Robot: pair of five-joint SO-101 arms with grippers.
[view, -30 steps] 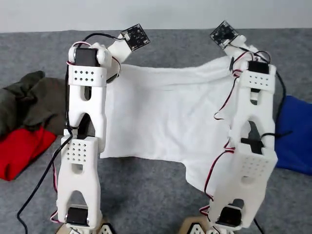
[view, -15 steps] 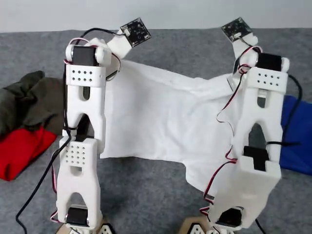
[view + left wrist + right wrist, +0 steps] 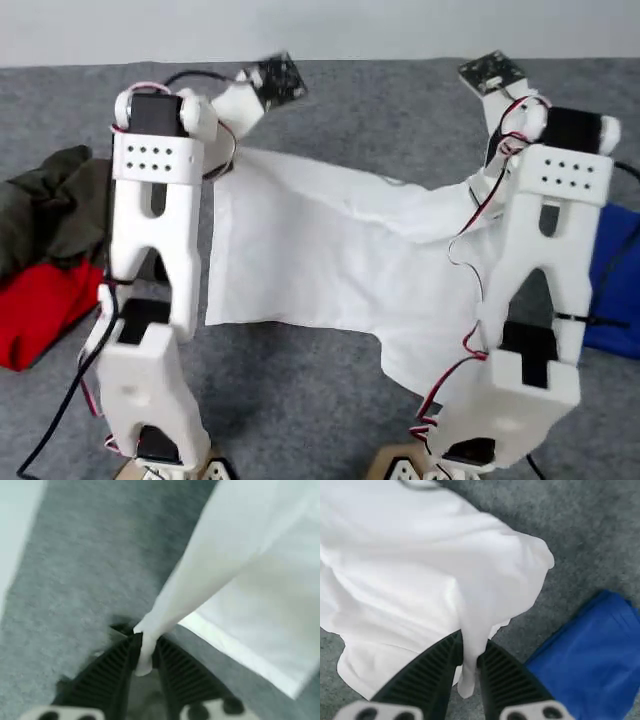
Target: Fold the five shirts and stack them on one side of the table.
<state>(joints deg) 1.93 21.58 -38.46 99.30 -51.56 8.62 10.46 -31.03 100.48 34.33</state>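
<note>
Nearest the arm bases, you have the white fabric shirt [image 3: 330, 270] spread with its near hem flat on the grey felt-covered table [image 3: 300, 400]. On its left sit a crumpled red shirt [image 3: 40, 305] and, just beyond that, a dark olive shirt [image 3: 50, 210]. A blue shirt [image 3: 612, 290] lies on its right. At the far edge, your left gripper [image 3: 142, 647] is clamped tight on a white fold. Your right gripper [image 3: 469, 650] likewise pinches the cloth, and both held corners are raised above the table.
</note>
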